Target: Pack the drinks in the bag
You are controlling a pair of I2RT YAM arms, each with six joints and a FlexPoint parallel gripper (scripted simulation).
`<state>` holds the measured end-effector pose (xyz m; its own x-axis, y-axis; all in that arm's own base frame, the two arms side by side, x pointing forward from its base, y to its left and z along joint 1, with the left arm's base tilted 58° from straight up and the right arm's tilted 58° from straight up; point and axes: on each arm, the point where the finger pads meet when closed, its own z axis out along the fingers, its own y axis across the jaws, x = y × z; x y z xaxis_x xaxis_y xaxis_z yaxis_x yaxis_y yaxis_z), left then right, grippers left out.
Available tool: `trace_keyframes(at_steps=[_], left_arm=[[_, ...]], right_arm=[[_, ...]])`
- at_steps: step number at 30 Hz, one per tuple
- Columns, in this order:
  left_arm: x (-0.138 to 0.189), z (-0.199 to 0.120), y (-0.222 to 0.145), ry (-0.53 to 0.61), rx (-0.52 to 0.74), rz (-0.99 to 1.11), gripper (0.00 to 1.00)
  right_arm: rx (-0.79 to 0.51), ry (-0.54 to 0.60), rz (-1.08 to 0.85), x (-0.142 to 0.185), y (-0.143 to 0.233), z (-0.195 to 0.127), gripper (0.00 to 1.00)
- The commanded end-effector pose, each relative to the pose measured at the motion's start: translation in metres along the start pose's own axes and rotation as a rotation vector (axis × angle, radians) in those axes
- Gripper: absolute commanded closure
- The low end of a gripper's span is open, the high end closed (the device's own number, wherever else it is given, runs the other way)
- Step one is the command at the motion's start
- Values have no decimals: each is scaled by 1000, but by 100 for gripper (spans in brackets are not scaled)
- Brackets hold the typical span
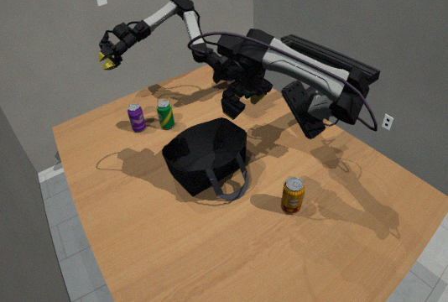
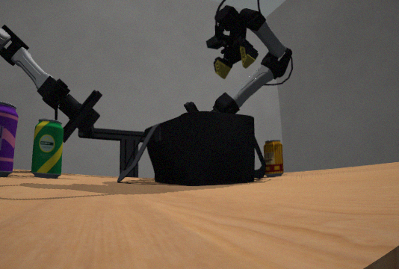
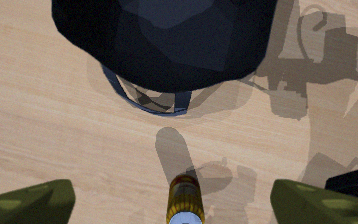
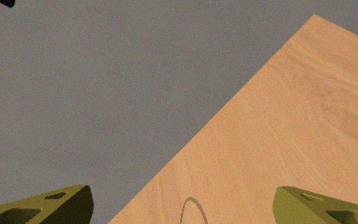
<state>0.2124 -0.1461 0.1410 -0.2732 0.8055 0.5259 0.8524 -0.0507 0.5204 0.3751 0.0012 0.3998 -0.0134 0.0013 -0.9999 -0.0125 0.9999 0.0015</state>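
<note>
While its dark interior is hard to read, the black canvas bag (image 1: 184,171) (image 2: 203,151) (image 3: 165,55) stands upright mid-bench, walls up; its upper part is cut off in the left wrist view. One strap (image 1: 231,196) (image 2: 260,172) (image 3: 180,104) loops out toward the orange can (image 1: 292,196) (image 2: 273,158) (image 3: 185,197), which stands outside the bag; its lid end is cropped by the left wrist frame. Beyond the bag's other side, the green can (image 1: 165,116) (image 2: 47,149) and purple can (image 1: 137,118) (image 2: 7,140) stand side by side, apart; the exterior view crops the purple one.

Left pincer (image 1: 245,104) (image 2: 234,70) (image 3: 174,198): released, fingers wide, raised above the bench; partly masked by its own arm in the top view. Right pincer (image 1: 105,60) (image 4: 183,200): also released, raised beyond the purple can; outside the exterior frame.

Materials: cans are cylindrical with metallic lids; bag has matte, angular, faceted walls and a flat band strap; bench (image 1: 176,245) (image 2: 209,226) (image 3: 30,120) (image 4: 260,150) is grained wood; finger pads are yellow and wedge-shaped.

Room: open bench lies between strap and orange can, and a narrow gap separates green from purple. Those two stand nearer a bench edge; the right wrist view shows an edge and corner against the grey wall.
</note>
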Motion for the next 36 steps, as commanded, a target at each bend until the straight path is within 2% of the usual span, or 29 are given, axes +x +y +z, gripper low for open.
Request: trace_keyframes(at_steps=[1, 12, 13, 15, 17, 18, 22, 28, 35, 36], left_arm=[[0, -11, 0, -21, 3, -7, 0], [0, -11, 0, -20, 3, -8, 0], [0, -11, 0, -20, 3, -8, 0], [0, -11, 0, -20, 3, -8, 0], [0, -11, 0, -20, 3, -8, 0], [0, -11, 0, -20, 3, -8, 0], [0, -11, 0, -20, 3, -7, 0], [0, -11, 0, -20, 3, -7, 0], [0, -11, 0, -20, 3, -7, 0], [0, -11, 0, -20, 3, -7, 0]], right_arm=[[-46, -30, -22, -15, 12, -9, 16], [-46, -30, -22, -15, 12, -9, 16], [2, 97, -36, 33, 6, 7, 16], [35, 115, -71, 43, 2, 9, 16], [77, 75, -114, 42, 0, 12, 16], [97, 98, -143, 53, 0, 13, 16], [139, 116, -200, 66, -2, 12, 16], [199, 245, -363, 130, 4, 11, 16], [251, 424, -608, 208, 7, -10, 16], [251, 424, -608, 208, 7, -10, 16]])
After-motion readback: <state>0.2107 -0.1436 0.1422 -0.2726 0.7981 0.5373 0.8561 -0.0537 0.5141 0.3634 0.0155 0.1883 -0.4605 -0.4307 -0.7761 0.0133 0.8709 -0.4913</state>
